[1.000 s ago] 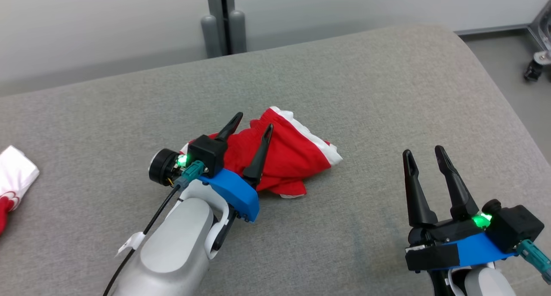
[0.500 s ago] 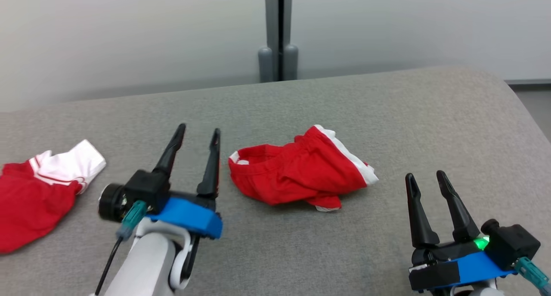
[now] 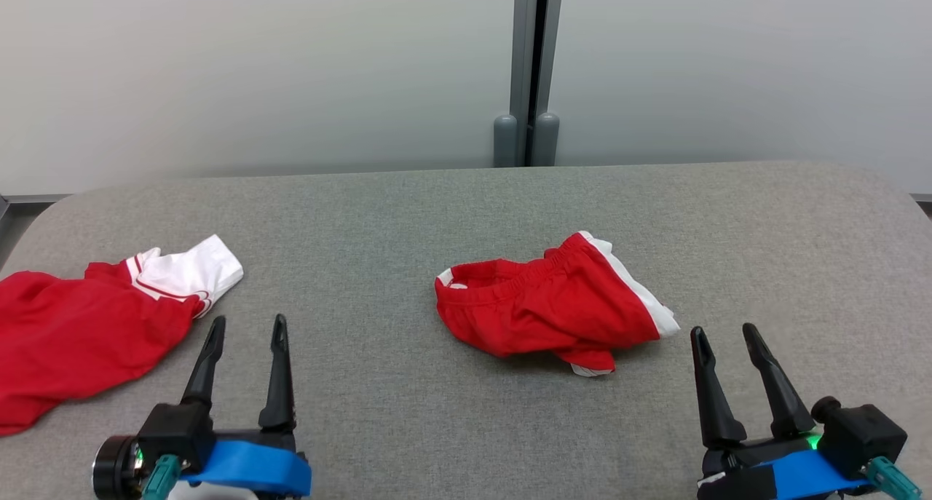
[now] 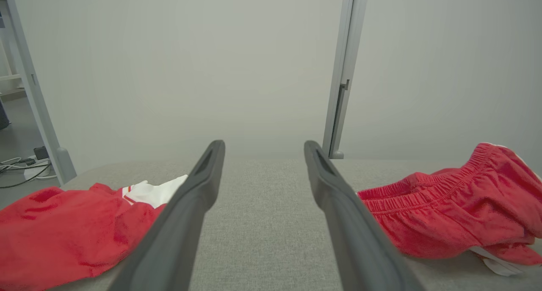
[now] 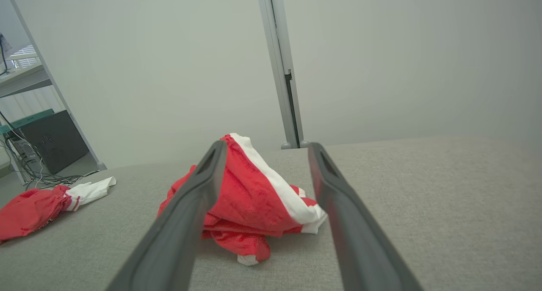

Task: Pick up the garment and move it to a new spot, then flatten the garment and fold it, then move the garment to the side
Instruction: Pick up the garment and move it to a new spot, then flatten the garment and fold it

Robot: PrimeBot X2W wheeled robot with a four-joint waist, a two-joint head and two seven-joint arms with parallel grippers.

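The head camera looks obliquely down on the crumpled red white-trimmed shorts [image 3: 542, 307] from their near side. Both wrist cameras sit low over the grey cloth table [image 3: 408, 209], sharing the shorts: left from their left, right close.

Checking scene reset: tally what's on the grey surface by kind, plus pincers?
red shorts, white trim, mid grey surface: 1
red-and-white garment, far left: 1
Pincers, both open and empty: 2 (left pincer, right pincer)
Total: 4
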